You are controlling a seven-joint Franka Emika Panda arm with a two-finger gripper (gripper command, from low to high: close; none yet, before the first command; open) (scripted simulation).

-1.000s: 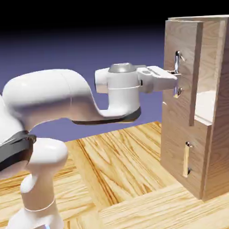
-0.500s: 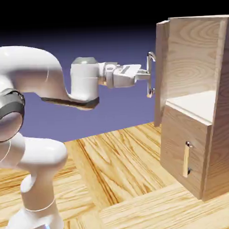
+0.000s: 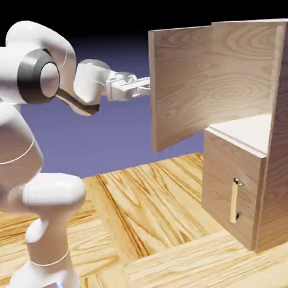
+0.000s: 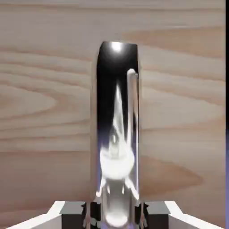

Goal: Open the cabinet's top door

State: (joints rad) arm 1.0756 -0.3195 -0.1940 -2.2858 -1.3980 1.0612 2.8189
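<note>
**Top door swung wide, gripper clamped on its handle**

The cabinet (image 3: 270, 135) stands at the table's (image 3: 143, 217) right edge. Its top door (image 3: 182, 86) hangs wide open, its inner face toward the camera. The gripper (image 3: 145, 85) reaches behind the door's free edge; in the hand view its jaws are closed tight on the silver handle (image 4: 117, 134). The lower door (image 3: 231, 190) sits flush and closed.
</note>
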